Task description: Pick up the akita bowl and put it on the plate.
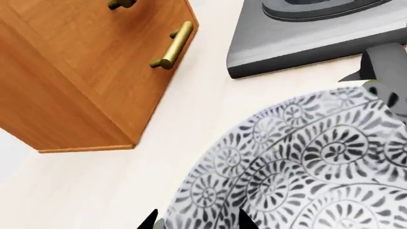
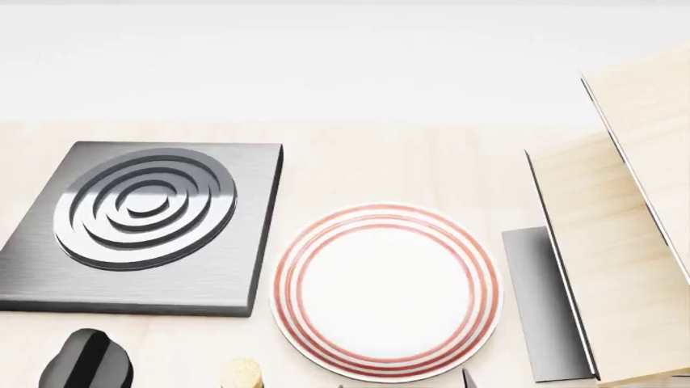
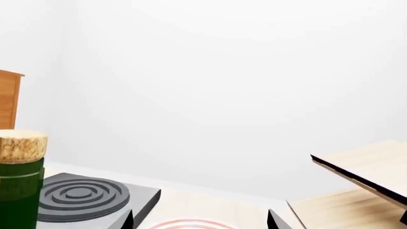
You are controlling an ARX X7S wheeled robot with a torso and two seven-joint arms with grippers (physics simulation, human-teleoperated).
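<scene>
The pale, light-wood desk (image 2: 431, 170) carries everything, running back to a plain white wall. At the head view's right stands a light plywood rack of slanted boards (image 2: 603, 259), with a grey panel at its foot. A dark grey square burner with raised concentric rings (image 2: 145, 226) lies at that view's left. Just beside it, between burner and rack, sits the flat round white plate with red concentric rings near its rim (image 2: 386, 291); nothing rests on it.

The left wrist view shows an orange-brown wooden cabinet with brass bar handles (image 1: 83, 81) standing on the desk, a corner of the burner, and, close to the camera, the deep round white ceramic bowl covered in grey-black floral pattern (image 1: 305, 167). The left end effector (image 1: 273, 152) has dark fingertips showing on opposite sides of the bowl, yet whether they clamp it cannot be told.

A green bottle with a cork stopper (image 3: 19, 181) stands near the burner in the right wrist view. The right end effector (image 3: 200, 220) is spread apart, gripping nothing, two dark fingertips framing the plate's far edge.

A black knob-like object (image 2: 86, 360) sits at the head view's lower left.
</scene>
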